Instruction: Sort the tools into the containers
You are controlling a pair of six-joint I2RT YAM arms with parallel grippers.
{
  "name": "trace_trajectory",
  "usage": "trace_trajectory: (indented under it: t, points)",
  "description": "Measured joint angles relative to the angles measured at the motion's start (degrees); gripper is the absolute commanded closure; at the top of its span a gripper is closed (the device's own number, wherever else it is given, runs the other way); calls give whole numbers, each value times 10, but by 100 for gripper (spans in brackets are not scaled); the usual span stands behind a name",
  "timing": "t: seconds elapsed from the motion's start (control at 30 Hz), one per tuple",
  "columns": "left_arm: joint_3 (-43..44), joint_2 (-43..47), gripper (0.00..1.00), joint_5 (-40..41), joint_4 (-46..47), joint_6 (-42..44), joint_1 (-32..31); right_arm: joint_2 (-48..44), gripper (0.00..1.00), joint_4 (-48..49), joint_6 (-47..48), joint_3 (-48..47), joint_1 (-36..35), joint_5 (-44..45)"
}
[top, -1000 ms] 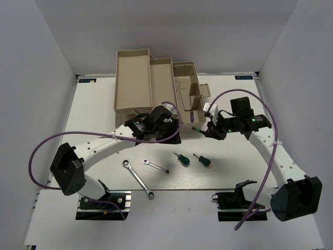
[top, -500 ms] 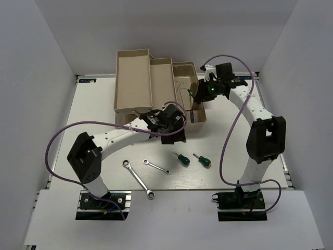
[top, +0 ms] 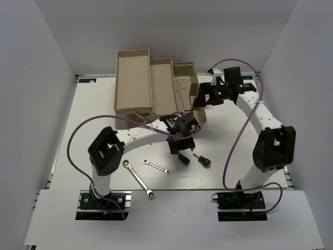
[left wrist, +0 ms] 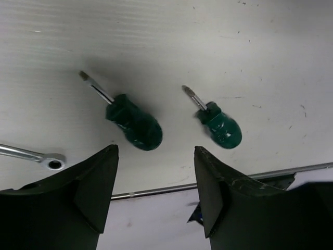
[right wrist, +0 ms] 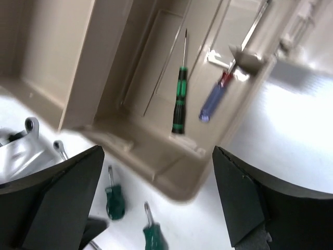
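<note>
Two stubby green-handled screwdrivers (left wrist: 134,122) (left wrist: 219,126) lie on the white table. My left gripper (left wrist: 156,156) hovers open just above them, empty; in the top view the left gripper (top: 180,147) is right behind the screwdrivers (top: 183,159) (top: 205,162). A long wrench (top: 138,178) and a short wrench (top: 156,166) lie to their left. My right gripper (right wrist: 157,156) stands wide open and empty over the toolbox's bottom compartment (right wrist: 156,99). A slim dark tool with green bands (right wrist: 179,99) and a blue-handled screwdriver (right wrist: 213,101) lie in that compartment.
The toolbox's two beige trays (top: 132,80) (top: 164,86) are fanned out to the back left of the bottom compartment (top: 186,78). A wrench's ring end (left wrist: 52,161) shows at the left in the left wrist view. The table's front edge rail (left wrist: 156,190) runs under the left fingers.
The right gripper moved over the bottom compartment and opened wide. The left arm swung right and toward the near edge, from the toolbox front to above the green screwdrivers.
</note>
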State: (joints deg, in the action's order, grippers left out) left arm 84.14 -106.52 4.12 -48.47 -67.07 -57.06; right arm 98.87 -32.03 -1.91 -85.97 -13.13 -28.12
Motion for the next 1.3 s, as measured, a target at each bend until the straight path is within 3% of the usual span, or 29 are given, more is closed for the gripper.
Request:
trace_trajectory:
  t: [0.23, 0.67, 0.8, 0.83, 0.87, 0.93, 1.03, 1.07, 1.1, 1.17, 1.2, 1.23, 1.3]
  points:
    - [30, -75, 31, 2, -24, -57, -31, -127, 9, -10, 29, 112, 38, 3]
    - [-15, -82, 35, 39, -33, -100, -38, -204, 11, -35, 94, 270, 75, -18]
    - [-19, -84, 44, 47, -32, -103, -38, -242, 14, -58, 142, 298, 84, -39]
    - [-19, -85, 50, 50, -32, -104, -38, -252, 14, -66, 155, 303, 87, -45]
    - [-17, -86, 63, 52, -31, -104, -38, -260, 15, -76, 167, 306, 89, -52]
    - [-14, -87, 73, 56, -29, -100, -38, -271, 17, -97, 192, 307, 91, -63]
    - [-11, -89, 88, 60, -25, -87, -38, -283, 24, -125, 230, 309, 94, -83]
    - [-11, -89, 97, 60, -23, -79, -38, -288, 29, -135, 245, 311, 94, -90]
    - [-11, -89, 100, 60, -23, -70, -38, -292, 34, -148, 260, 312, 94, -97]
    - [-9, -89, 100, 60, -21, -45, -39, -300, 49, -177, 290, 315, 94, -111]
    - [-8, -89, 100, 60, -21, -30, -42, -303, 66, -192, 308, 315, 94, -118]
    - [-7, -89, 100, 60, -21, -12, -43, -307, 74, -207, 328, 315, 94, -122]
    - [-1, -87, 100, 59, -19, 28, -50, -316, 77, -232, 353, 322, 92, -126]
